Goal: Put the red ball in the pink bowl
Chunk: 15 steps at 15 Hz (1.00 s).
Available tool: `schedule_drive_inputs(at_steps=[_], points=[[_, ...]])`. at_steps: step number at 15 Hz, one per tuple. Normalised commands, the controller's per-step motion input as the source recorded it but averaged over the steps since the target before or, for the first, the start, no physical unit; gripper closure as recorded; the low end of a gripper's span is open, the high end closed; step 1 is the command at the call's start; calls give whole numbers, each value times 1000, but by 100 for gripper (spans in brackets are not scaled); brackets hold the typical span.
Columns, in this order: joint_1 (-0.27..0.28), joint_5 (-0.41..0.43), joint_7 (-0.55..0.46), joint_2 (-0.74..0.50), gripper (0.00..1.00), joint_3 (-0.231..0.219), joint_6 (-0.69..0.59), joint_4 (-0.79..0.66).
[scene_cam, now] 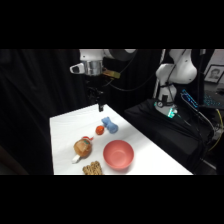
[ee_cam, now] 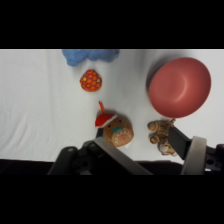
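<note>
A white bench (scene_cam: pixel 145 160) stands brightly lit in an otherwise dark room, its top running from the far corner toward the lower right of the side view. Behind it and to its left hangs black, softly folded cloth (scene_cam: pixel 35 100) (it looks like a curtain), which swallows the wall and floor. To the bench's right lies a dark covered surface (scene_cam: pixel 165 127) with a small teal light (scene_cam: pixel 172 113) glowing on it and thin cables (scene_cam: pixel 212 125) trailing at the far right edge.

ball (scene_cam: pixel 99 130) beside bowl (scene_cam: pixel 118 154), apart
</note>
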Motion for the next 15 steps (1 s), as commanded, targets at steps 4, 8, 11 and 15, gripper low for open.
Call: schedule_drive_inputs(at_steps=[4,8,11,15], points=[[-13,32,-39,-6,0,-26,38,-5],[-52,38,-107,12,0,-52,97,-16],[-50,4,-68,41,0,-49,174,-45],[-56,71,-109,55,0,-33,320,-103]])
